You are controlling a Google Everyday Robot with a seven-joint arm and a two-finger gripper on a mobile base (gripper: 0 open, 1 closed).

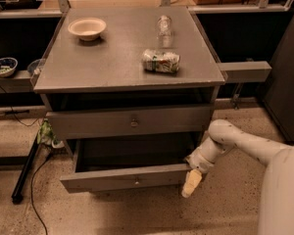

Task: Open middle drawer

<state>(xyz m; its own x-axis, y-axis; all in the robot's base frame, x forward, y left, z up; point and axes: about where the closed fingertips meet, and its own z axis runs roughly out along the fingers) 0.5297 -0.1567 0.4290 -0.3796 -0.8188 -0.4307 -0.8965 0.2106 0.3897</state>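
Note:
The grey wooden cabinet fills the centre of the camera view. Its middle drawer is pulled out towards me, showing a dark interior and a small round knob on its flat front. Above it, the uppermost drawer sits partly pulled out. My gripper hangs pointing down at the right end of the middle drawer's front, close against its corner. The white arm reaches in from the lower right. The lowest drawer is hidden under the open one.
On the cabinet top are a white bowl, a clear bottle and a crushed can lying on its side. A dark pole and cables lie on the floor at left. A shelf with bowls stands left.

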